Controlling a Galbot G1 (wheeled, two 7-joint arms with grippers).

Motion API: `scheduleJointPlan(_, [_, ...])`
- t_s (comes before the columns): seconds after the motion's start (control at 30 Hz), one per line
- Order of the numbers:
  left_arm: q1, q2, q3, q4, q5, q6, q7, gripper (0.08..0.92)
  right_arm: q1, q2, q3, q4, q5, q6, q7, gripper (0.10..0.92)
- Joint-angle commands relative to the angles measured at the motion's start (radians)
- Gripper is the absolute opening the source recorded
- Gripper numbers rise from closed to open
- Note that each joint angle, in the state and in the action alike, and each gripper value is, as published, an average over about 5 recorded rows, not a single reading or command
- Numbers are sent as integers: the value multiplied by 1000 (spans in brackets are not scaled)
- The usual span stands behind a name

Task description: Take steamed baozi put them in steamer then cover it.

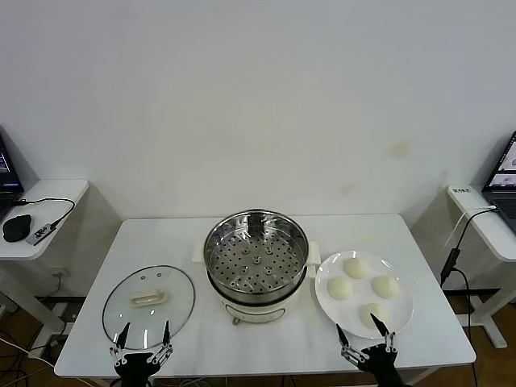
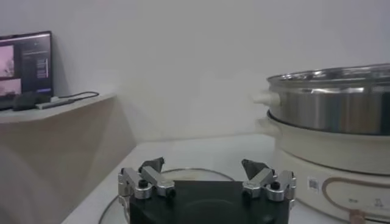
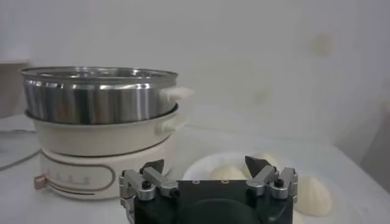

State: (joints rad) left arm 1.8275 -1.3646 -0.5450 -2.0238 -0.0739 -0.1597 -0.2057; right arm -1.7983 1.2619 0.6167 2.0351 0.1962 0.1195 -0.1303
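Observation:
The steamer (image 1: 256, 264) stands at the table's middle, a shiny steel pot with a perforated tray on a cream base; it also shows in the left wrist view (image 2: 332, 115) and the right wrist view (image 3: 100, 115). Four baozi (image 1: 355, 266) lie on a white plate (image 1: 326, 297) to its right; some show in the right wrist view (image 3: 312, 195). The glass lid (image 1: 149, 305) lies flat to the steamer's left. My left gripper (image 1: 143, 337) is open and empty at the lid's near edge. My right gripper (image 1: 359, 332) is open and empty at the plate's near edge.
The white table (image 1: 266, 347) ends just in front of both grippers. Side desks with laptops and cables stand at the far left (image 1: 40, 205) and far right (image 1: 492, 218).

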Motion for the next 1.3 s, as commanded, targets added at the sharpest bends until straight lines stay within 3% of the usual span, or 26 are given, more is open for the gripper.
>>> scheduleJointPlan(0.03, [-15, 13, -15, -20, 32, 43, 28, 823, 36, -31, 39, 15, -34, -27, 6, 823])
scheduleJointPlan(0.37, [-71, 57, -33, -18, 23, 118, 1, 823, 202, -267, 132, -32, -245, -170, -22, 823])
scheduleJointPlan(0.73, [-89, 54, -33, -18, 57, 134, 7, 823, 480, -613, 81, -222, -477, -276, -327, 823])
scheduleJointPlan(1.0, [-87, 40, -33, -25, 86, 142, 21, 823, 785, -806, -183, -348, -520, -251, -571, 823])
scheduleJointPlan(1.3, [-85, 30, -42, -26, 112, 153, 18, 823, 1307, -833, -739, -500, -477, -212, -728, 823])
